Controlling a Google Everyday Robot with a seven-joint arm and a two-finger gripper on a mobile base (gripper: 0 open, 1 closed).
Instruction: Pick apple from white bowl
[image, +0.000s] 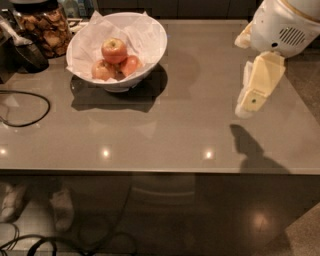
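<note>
The apple (114, 50), red with a yellow-green patch on top, lies uppermost in the white bowl (152, 47) at the table's back left. The bowl is lined with crumpled white paper. Two paler orange-pink apples (103, 70) lie beneath and beside the red one. My gripper (251, 100), cream-coloured, hangs from the white arm housing (282, 25) above the table's right side. It is far to the right of the bowl and holds nothing that I can see. Its shadow falls on the table below it.
A glass jar of brown snacks (44, 26) stands at the back left beside a dark scoop-like object (27, 54). A black cable (30, 112) loops across the table's left part. The table's front edge (160, 172) runs across the middle of the view.
</note>
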